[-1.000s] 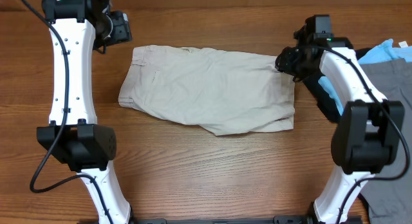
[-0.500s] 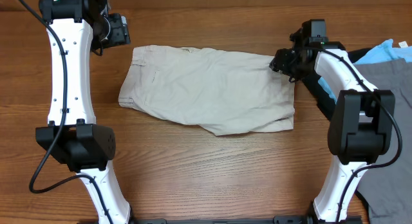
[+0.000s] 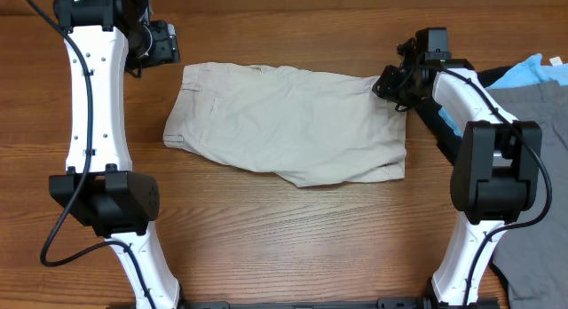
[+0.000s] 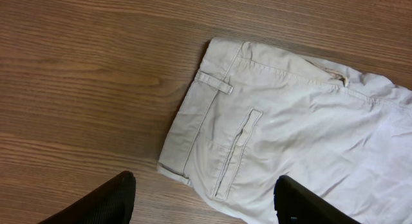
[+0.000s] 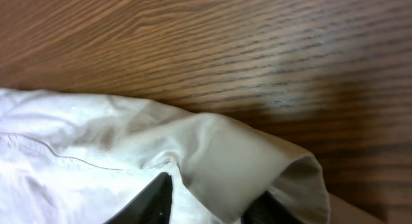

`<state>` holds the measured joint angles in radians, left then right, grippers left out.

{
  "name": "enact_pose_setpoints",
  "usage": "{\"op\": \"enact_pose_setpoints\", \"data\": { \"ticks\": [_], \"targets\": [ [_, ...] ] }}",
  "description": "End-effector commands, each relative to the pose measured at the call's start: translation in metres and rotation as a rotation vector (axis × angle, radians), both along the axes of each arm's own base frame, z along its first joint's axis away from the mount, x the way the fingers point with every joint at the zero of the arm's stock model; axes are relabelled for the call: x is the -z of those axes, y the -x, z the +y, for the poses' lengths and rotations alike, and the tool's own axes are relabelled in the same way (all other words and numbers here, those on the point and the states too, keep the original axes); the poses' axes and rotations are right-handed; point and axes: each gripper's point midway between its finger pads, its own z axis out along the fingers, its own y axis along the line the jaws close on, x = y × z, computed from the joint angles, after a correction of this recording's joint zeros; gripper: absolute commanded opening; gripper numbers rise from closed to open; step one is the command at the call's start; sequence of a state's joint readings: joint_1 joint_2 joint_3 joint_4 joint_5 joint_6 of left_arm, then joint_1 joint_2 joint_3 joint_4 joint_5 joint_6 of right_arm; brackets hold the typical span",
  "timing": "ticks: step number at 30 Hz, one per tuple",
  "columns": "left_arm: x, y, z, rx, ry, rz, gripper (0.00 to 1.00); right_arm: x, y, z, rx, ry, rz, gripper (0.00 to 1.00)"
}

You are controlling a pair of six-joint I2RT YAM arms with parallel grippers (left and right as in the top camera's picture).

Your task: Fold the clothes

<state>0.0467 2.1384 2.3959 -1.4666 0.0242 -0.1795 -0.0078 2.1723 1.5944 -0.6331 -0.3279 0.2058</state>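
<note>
The pale beige shorts point(image 3: 284, 122) lie flat across the middle of the wooden table, waistband to the left and leg hems to the right. My left gripper point(image 3: 158, 41) is open and empty, hovering above the waistband's far-left corner. In the left wrist view point(image 4: 203, 185) its fingers straddle the waistband edge and the welt pocket point(image 4: 235, 153) from above. My right gripper point(image 3: 395, 83) is at the far-right corner of the shorts. In the right wrist view point(image 5: 212, 205) it is closing around a raised fold of the beige cloth point(image 5: 244, 166).
A pile of other garments lies at the right edge: light blue cloth point(image 3: 540, 71), grey cloth point(image 3: 537, 122) and a black piece point(image 3: 510, 76). More grey cloth point(image 3: 537, 273) lies at the front right. Bare wood point(image 3: 293, 238) lies in front of the shorts.
My right gripper has shifted slightly left and towards the far edge at the shorts' corner. My left arm has barely moved.
</note>
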Motion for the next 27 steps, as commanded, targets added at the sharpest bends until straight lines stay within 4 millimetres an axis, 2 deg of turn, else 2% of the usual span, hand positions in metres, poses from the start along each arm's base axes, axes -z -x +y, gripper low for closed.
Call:
{"op": "enact_pose_setpoints", "data": {
  "ticks": [1, 7, 9, 12, 15, 18, 21, 24, 27],
  "targets": [
    [-0.002, -0.001, 0.002, 0.013, -0.015, -0.008, 0.72, 0.000, -0.001, -0.001, -0.005, -0.018, -0.006, 0.49],
    [-0.003, -0.005, 0.003, 0.012, -0.016, -0.024, 0.73, 0.000, -0.004, 0.003, -0.059, 0.004, -0.040, 0.57],
    [-0.005, -0.008, 0.003, 0.008, -0.015, -0.039, 0.73, -0.001, -0.005, 0.004, -0.065, 0.005, -0.049, 0.57],
    [-0.005, -0.014, 0.007, -0.035, 0.003, -0.059, 0.76, -0.001, -0.005, 0.004, -0.076, 0.011, -0.057, 0.51],
    [0.004, -0.025, 0.007, -0.037, 0.046, -0.070, 0.79, 0.000, -0.005, 0.004, -0.076, 0.010, -0.052, 0.50],
    [0.025, -0.040, 0.000, 0.022, 0.125, -0.062, 0.79, 0.001, -0.002, 0.004, -0.076, 0.010, -0.040, 0.50],
    [0.058, -0.052, -0.007, 0.096, 0.188, -0.029, 0.78, 0.002, 0.000, 0.004, -0.076, 0.009, -0.032, 0.49],
    [0.096, -0.059, -0.001, 0.096, 0.199, 0.028, 0.78, 0.003, 0.002, 0.004, -0.076, 0.009, -0.021, 0.49],
    [0.124, -0.067, 0.002, 0.110, 0.238, 0.045, 0.78, 0.004, 0.005, 0.004, -0.076, 0.008, -0.009, 0.50]
  ]
}}
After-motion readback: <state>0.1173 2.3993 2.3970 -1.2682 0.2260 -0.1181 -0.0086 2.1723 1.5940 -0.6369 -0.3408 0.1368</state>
